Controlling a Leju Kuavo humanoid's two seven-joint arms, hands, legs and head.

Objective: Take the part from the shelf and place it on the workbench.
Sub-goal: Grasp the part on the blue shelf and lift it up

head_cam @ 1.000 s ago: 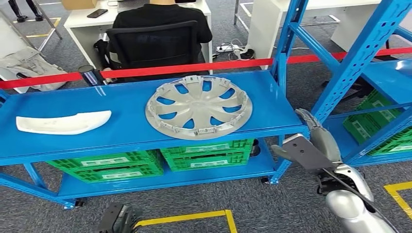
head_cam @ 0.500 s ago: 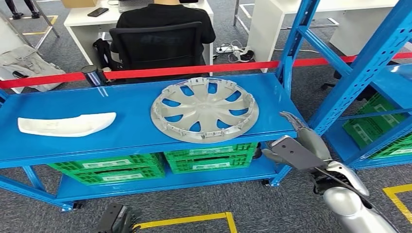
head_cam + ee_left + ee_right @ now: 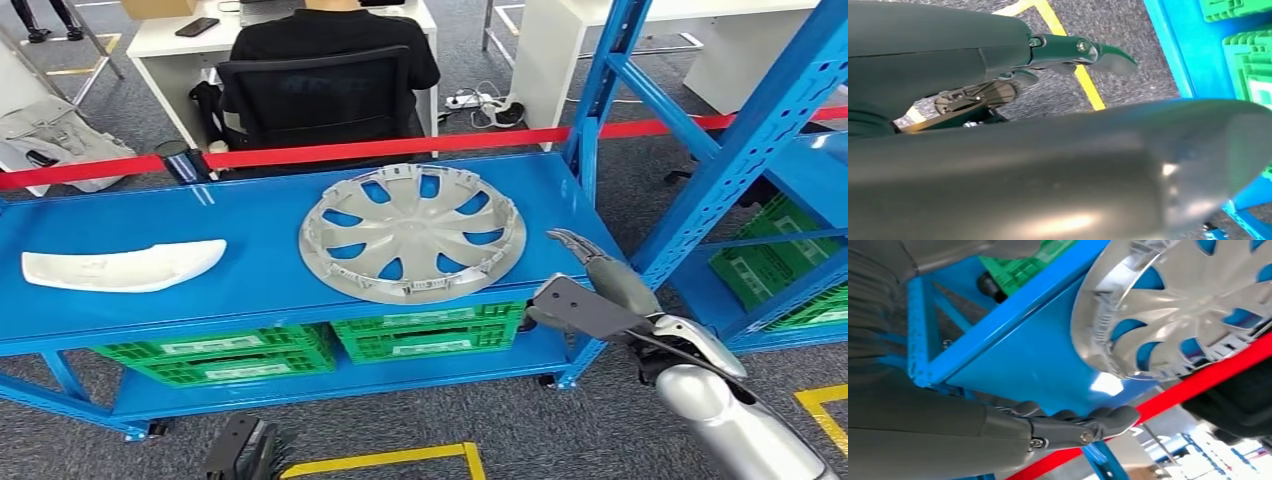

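A silver wheel cover [image 3: 412, 232] lies flat on the top level of the blue shelf [image 3: 250, 290], right of middle. A white curved part [image 3: 120, 265] lies on the same level at the far left. My right hand [image 3: 590, 290] hovers at the shelf's front right corner, just right of the wheel cover and apart from it, fingers [image 3: 570, 240] stretched out and holding nothing. In the right wrist view the wheel cover [image 3: 1178, 305] lies beyond the extended fingers [image 3: 1083, 427]. My left hand [image 3: 240, 455] hangs low over the floor, its fingers [image 3: 1083, 50] out and empty.
Green crates [image 3: 425, 325] sit on the lower shelf level. A second blue rack [image 3: 760, 110] stands close on the right. A red barrier tape [image 3: 400, 145] runs behind the shelf; a person in a black chair [image 3: 320, 90] sits at a desk beyond. Yellow floor lines [image 3: 400, 458] mark the carpet.
My right hand has moved slightly left at the shelf's front right corner, nearer the wheel cover. The view has shifted slightly.
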